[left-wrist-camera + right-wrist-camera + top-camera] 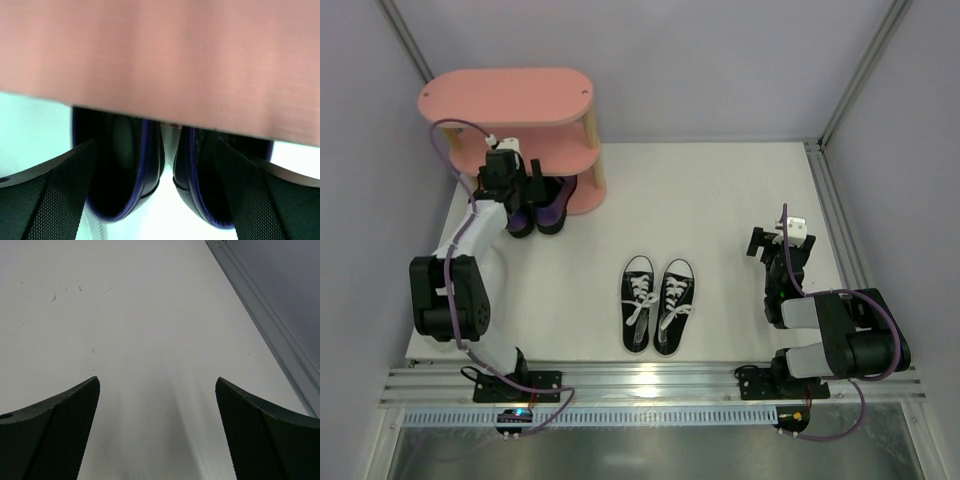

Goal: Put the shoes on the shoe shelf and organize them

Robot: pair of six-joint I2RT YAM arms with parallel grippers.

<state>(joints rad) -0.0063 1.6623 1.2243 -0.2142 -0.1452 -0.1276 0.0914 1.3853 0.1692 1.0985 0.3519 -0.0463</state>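
Left end effector [156, 145] nearest, fingers spread wide, nothing clamped, at the shoe shelf [505, 97] front | glossy purple-black shoes [125, 165] side by side under a pink board, lowest level, heels poking out | black canvas sneakers [657, 303] paired mid-bench [720, 200] | right end effector [157, 382] agape, low over bench, well apart.

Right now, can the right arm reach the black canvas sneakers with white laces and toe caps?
Probably yes. Only white table lies between the open right gripper and the black canvas sneakers, so nothing seems to block the way.
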